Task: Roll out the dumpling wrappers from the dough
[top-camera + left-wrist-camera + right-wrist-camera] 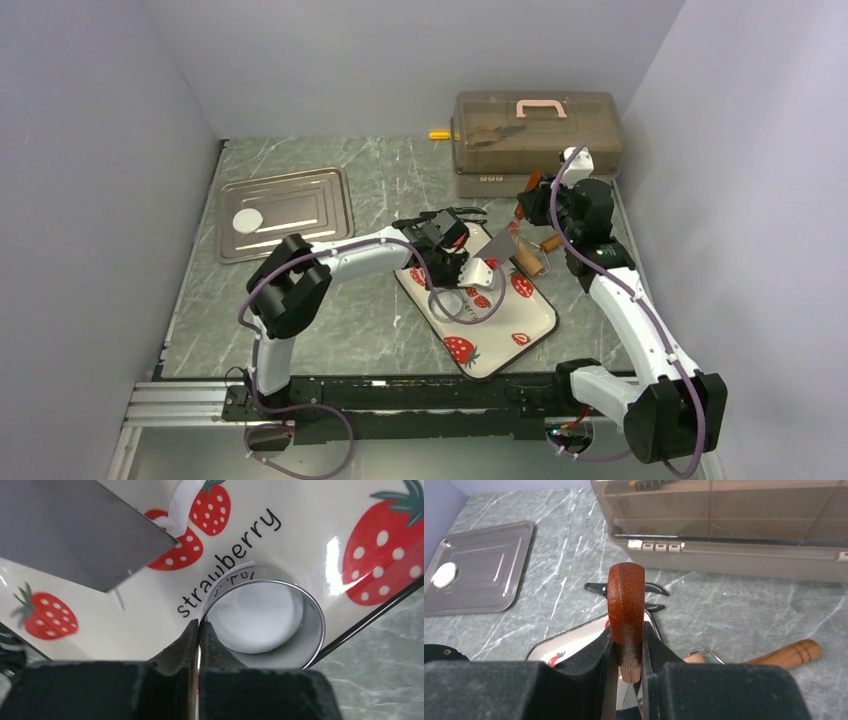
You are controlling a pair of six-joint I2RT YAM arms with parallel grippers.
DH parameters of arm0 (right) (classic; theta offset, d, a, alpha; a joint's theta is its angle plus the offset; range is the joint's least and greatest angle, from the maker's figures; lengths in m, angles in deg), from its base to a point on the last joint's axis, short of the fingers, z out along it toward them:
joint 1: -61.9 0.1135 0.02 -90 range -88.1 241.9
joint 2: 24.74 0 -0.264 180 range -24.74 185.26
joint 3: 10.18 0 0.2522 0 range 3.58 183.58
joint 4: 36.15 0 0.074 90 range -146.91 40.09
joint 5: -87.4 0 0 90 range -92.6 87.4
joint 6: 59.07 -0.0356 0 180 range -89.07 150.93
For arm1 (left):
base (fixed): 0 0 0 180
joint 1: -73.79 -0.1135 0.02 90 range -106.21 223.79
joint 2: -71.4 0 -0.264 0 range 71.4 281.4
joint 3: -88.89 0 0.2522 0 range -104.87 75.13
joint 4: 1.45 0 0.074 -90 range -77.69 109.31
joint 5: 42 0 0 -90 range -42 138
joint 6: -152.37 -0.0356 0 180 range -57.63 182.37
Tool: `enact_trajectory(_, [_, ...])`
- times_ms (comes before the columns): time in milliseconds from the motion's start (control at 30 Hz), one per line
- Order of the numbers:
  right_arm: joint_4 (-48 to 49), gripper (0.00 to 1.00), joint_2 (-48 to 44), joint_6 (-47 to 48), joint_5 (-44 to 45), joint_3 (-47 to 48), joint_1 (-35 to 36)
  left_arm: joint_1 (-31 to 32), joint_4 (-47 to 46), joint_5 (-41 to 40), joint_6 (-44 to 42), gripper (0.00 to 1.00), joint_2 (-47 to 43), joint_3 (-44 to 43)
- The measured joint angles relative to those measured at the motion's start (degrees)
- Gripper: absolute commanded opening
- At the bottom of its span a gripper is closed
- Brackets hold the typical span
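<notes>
Left wrist: left tool (199,627) is pinched narrow on the near wall of the ring (315,640). The ring sits on the strawberry tray (310,520), close to the tray's edge. White dough (260,615) fills the inside of the ring. A thin dough strip (235,572) curls just outside the far rim. The scraper (75,530) blade comes in from upper left with another dough scrap (182,505) at its tip. The handle is out of frame, and the tool body hides the lower part of the ring.

Right wrist: right tool (626,640) is clamped on the scraper's reddish wooden handle, and the fingers hide the blade below. Only a corner of the strawberry tray shows, with no ring or dough visible. A wooden roller (794,652) lies on the table (734,605) to the right, its near end cut off by the tool body.

Top external: the only view showing the whole layout. The left tool is over the strawberry tray, the right tool is held high just beyond its far end, and the blade angles down beside the left tool. The ring can be made out just in front of the left tool. One round white wrapper (248,220) lies on the metal tray (300,200) at far left, well apart from the tools. A brown lidded box (535,140) sits at the back right. Finger gaps are too small to read from here.
</notes>
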State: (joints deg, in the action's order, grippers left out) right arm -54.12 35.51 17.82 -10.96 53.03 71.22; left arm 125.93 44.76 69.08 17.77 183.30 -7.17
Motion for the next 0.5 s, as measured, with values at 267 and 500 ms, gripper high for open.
enact_trajectory(267, [1.8,0.00,0.1,-0.4,-6.1,-3.0,-0.8,0.9,0.6,-0.1,-7.4,0.44,0.1,-2.2])
enact_trajectory(500, [1.7,0.00,0.0,-0.2,-7.8,-3.1,-1.2,-0.7,2.9,-2.0,5.8,0.50,0.0,-10.0])
